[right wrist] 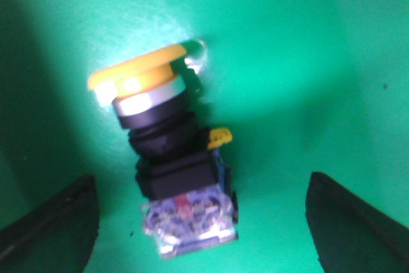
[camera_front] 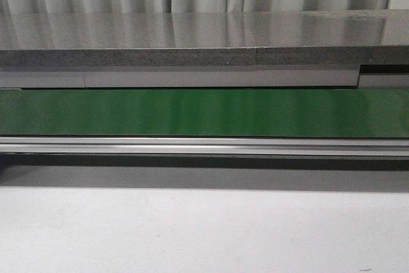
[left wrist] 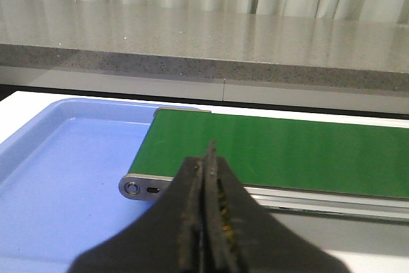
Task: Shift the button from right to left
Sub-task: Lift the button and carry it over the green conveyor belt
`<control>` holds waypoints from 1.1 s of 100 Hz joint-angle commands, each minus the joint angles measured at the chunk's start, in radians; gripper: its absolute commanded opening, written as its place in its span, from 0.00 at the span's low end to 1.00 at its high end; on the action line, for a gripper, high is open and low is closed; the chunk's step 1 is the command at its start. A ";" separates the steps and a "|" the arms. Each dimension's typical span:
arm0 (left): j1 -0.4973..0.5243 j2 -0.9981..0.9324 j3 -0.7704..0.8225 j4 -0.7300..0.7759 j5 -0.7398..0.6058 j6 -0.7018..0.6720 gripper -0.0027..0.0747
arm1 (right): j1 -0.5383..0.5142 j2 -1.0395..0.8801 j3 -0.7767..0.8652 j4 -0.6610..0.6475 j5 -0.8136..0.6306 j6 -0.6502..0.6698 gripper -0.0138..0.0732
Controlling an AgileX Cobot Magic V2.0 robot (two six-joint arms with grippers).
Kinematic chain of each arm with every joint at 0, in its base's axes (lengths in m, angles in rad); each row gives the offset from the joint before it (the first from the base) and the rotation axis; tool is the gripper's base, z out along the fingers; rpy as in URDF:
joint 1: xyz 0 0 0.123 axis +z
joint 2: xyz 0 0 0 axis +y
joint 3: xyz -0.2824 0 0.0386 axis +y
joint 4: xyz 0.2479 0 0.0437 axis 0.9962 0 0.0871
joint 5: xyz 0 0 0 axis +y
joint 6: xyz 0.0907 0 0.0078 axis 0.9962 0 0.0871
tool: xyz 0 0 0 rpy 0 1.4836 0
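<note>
Your right hand (right wrist: pixel 203 222) hangs spread wide over the button (right wrist: pixel 167 158) lying on the green belt (right wrist: pixel 307 62); your left hand (left wrist: pixel 206 171) is pressed together.

Button (right wrist: pixel 167 164): you could read no text on it; its small red and blue marks were too blurred.
Belt (camera_front: pixel 204 112): you saw no label.
Tray (left wrist: pixel 57 177): you saw no print.
</note>
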 commanded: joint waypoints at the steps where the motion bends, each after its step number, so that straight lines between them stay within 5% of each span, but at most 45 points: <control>1: 0.004 -0.029 0.044 -0.001 -0.080 -0.011 0.01 | -0.004 -0.021 -0.049 0.023 -0.018 -0.010 0.89; 11: 0.004 -0.029 0.044 -0.001 -0.080 -0.011 0.01 | -0.002 -0.007 -0.062 0.037 -0.020 -0.009 0.81; 28: 0.004 -0.029 0.044 -0.001 -0.080 -0.011 0.01 | -0.002 -0.006 -0.064 0.057 -0.028 0.004 0.47; 38: 0.004 -0.029 0.044 -0.001 -0.080 -0.011 0.01 | -0.002 -0.006 -0.064 0.060 -0.028 0.006 0.35; 90: 0.004 -0.029 0.044 -0.001 -0.080 -0.011 0.01 | 0.094 -0.277 -0.065 0.093 0.139 0.010 0.34; 110: 0.004 -0.029 0.044 -0.001 -0.080 -0.011 0.01 | 0.192 -0.309 -0.060 0.093 0.186 0.132 0.34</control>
